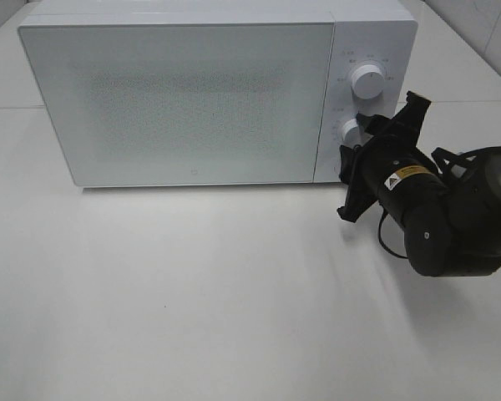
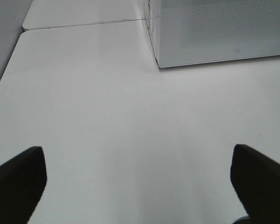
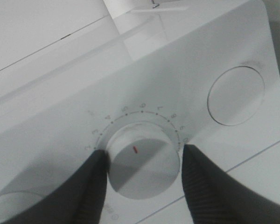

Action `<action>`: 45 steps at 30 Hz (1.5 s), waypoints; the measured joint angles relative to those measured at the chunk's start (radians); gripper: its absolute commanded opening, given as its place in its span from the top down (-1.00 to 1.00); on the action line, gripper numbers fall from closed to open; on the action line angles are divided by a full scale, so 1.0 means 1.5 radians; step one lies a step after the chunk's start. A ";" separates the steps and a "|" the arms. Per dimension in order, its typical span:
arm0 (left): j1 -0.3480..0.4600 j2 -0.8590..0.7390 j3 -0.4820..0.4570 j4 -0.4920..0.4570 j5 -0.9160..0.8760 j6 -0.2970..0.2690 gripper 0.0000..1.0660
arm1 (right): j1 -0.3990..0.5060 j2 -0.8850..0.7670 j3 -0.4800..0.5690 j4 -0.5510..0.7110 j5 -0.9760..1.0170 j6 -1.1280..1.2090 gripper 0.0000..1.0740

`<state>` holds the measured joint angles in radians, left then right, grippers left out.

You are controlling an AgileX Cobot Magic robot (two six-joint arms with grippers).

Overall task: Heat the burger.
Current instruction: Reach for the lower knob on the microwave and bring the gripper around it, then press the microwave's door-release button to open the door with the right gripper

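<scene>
The burger is out of view. A white microwave (image 1: pixel 192 100) stands at the back of the table with its door closed. My right gripper (image 1: pixel 361 144) is at the control panel. In the right wrist view the right gripper (image 3: pixel 143 156) has its two dark fingers (image 3: pixel 91 186) pressed against either side of the lower knob (image 3: pixel 140 170), whose red mark faces the camera. My left gripper (image 2: pixel 140 182) hangs open over bare table, with nothing between its fingers, and a corner of the microwave (image 2: pixel 214 32) lies ahead of it.
An upper knob (image 1: pixel 366 81) sits above the gripped one on the panel. The white table (image 1: pixel 192 292) stretches in front of the microwave. A seam between table tops (image 2: pixel 84 23) runs behind on the left side.
</scene>
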<state>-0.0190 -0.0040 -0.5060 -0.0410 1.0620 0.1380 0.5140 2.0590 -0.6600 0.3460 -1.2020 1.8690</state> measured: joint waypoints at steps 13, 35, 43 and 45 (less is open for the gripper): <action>0.000 0.000 0.000 0.000 0.000 0.000 -0.96 | 0.000 0.000 0.000 -0.003 0.021 0.008 -0.14; 0.000 0.000 0.000 0.000 0.000 0.000 -0.96 | 0.000 -0.016 0.000 -0.009 0.035 0.043 -0.14; 0.000 0.000 0.000 0.000 0.000 0.000 -0.96 | 0.007 -0.027 0.033 -0.005 0.033 0.043 -0.14; 0.000 0.000 0.000 0.000 0.000 0.000 -0.96 | 0.008 -0.031 0.040 -0.005 0.033 0.043 -0.14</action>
<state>-0.0190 -0.0040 -0.5060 -0.0410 1.0620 0.1380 0.5260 2.0120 -0.6000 0.3380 -1.1520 1.9340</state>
